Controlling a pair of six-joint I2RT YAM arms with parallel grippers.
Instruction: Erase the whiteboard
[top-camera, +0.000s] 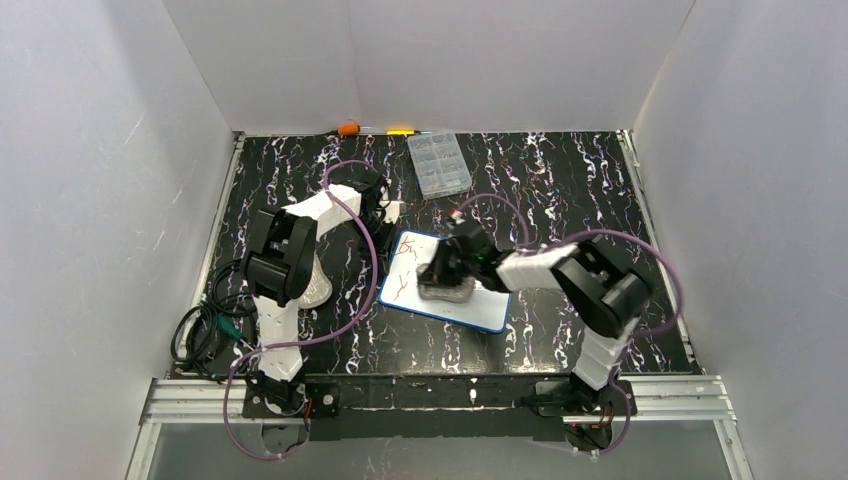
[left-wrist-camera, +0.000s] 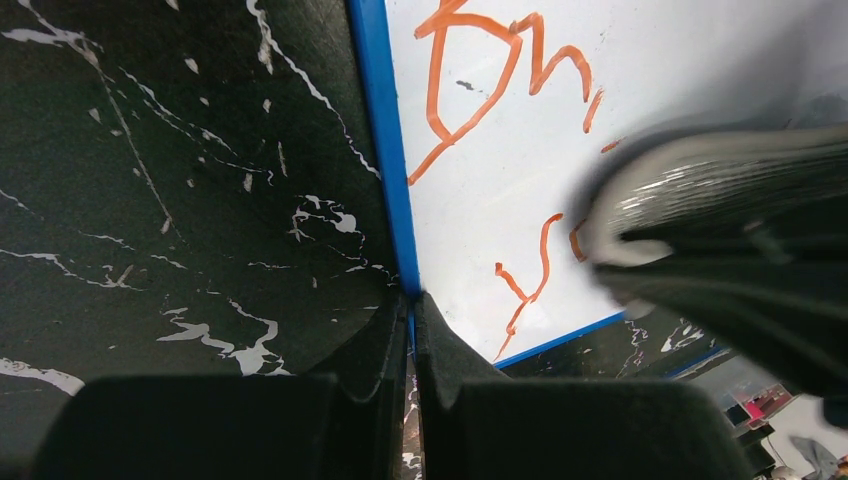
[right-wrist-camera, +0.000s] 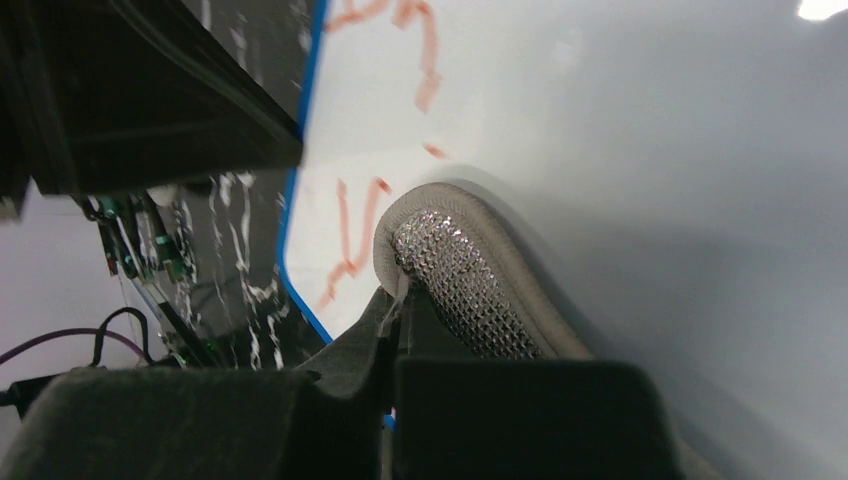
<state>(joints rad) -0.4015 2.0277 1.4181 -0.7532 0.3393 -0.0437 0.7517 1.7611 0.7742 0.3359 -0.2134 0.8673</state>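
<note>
1. Three plain white panels enclosed the bench: left wall, back wall, right wall. They met at the two far corners.
2. The bench top was black with white marbled veining and looked matte, spanning from side wall to side wall.
3. An aluminium rail ran along the near edge of the bench.
4. Below the rail lay a pale grey strip; could not tell whether it was floor.
5. Light was even and soft, and the walls shaded slightly grey toward the corners.

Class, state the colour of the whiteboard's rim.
Blue. The whiteboard rim shows best in the left wrist view.
</note>
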